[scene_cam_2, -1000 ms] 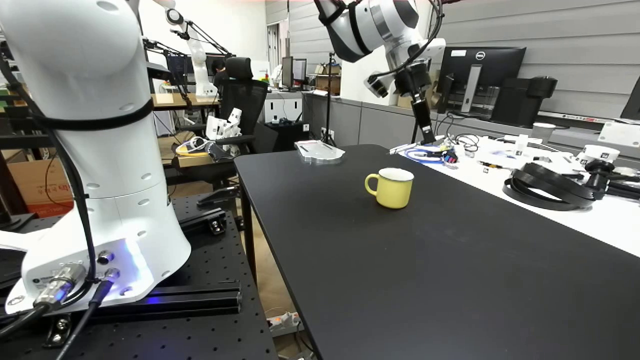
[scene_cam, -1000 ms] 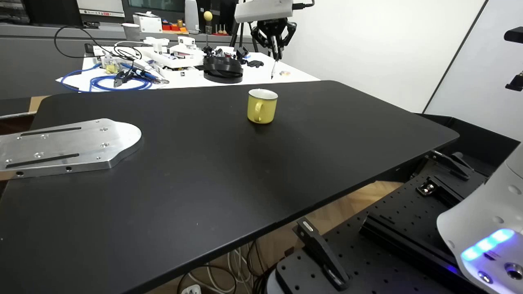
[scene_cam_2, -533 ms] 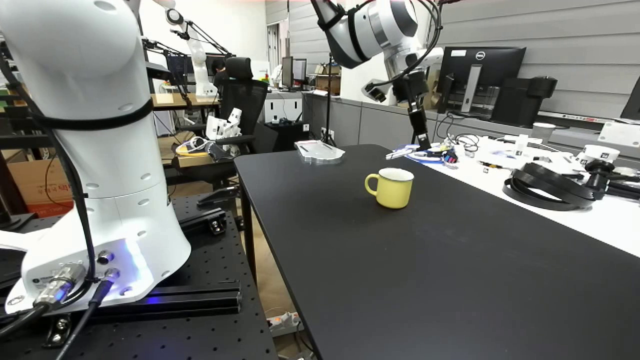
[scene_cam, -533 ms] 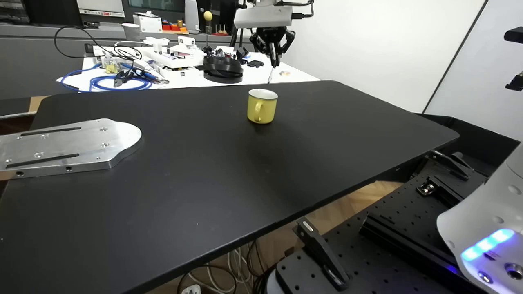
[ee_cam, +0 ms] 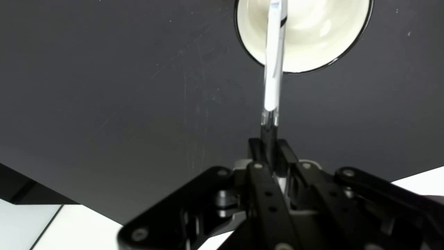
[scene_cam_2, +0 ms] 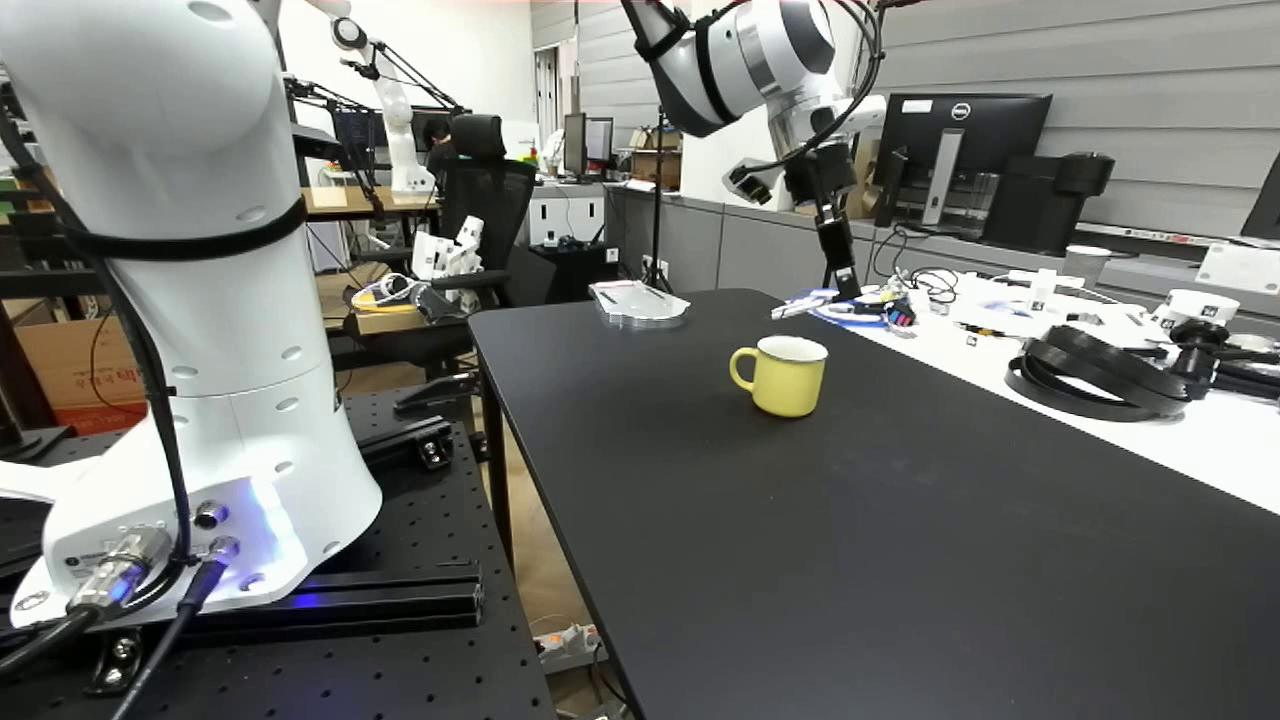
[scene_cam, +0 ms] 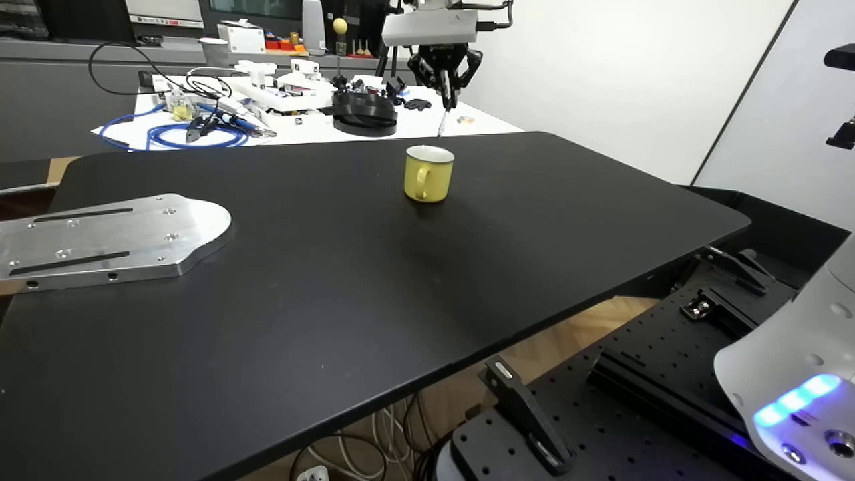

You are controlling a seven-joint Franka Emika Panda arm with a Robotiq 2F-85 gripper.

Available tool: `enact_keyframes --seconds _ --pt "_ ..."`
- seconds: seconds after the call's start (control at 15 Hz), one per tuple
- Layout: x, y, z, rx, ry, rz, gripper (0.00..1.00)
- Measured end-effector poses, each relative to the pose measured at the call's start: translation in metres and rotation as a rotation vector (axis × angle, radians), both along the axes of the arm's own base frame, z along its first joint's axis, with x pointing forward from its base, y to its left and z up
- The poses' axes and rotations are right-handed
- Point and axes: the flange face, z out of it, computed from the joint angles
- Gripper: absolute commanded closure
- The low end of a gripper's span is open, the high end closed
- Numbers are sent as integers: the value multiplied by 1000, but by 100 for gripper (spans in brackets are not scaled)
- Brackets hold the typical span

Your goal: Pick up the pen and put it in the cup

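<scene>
White-barrelled pen [ee_cam: 273, 69] held aloft, yellow mug [scene_cam_2: 788, 380] standing near it

The gripper [ee_cam: 270, 146] is pinched narrow about one end of the pen; it hangs tilted, its other end running out of the top of the wrist view; both exterior views show a gap between it and the mug, which stands upright on the black table [scene_cam: 334, 334]; seen from the wrist, the pen crosses the mug's pale mouth and hides a strip of it; whether its tip is squarely over the opening I cannot tell.

Sharing that tabletop, well apart from the mug, lies a slotted metal plate [scene_cam: 127, 234]; alongside runs a white side table [scene_cam: 484, 123], cluttered with a blue cable [scene_cam: 180, 145] in loops and some coiled black bands [scene_cam: 364, 113]; past that clutter a Dell monitor [scene_cam_2: 1000, 140] shows its back; off beyond the plate there's a black office chair [scene_cam_2: 487, 200]; on the robot's own side, the white arm base [scene_cam_2: 250, 430] sits on a perforated black platform [scene_cam_2: 470, 670].
</scene>
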Motion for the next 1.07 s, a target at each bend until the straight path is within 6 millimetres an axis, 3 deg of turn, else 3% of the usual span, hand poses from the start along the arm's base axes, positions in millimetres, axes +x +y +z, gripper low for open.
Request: enact_keyframes --seconds 0.6,1.07 --pt "2 4 0 -52 -39 60 97" --pt "6 8 -16 -107 -125 101 97"
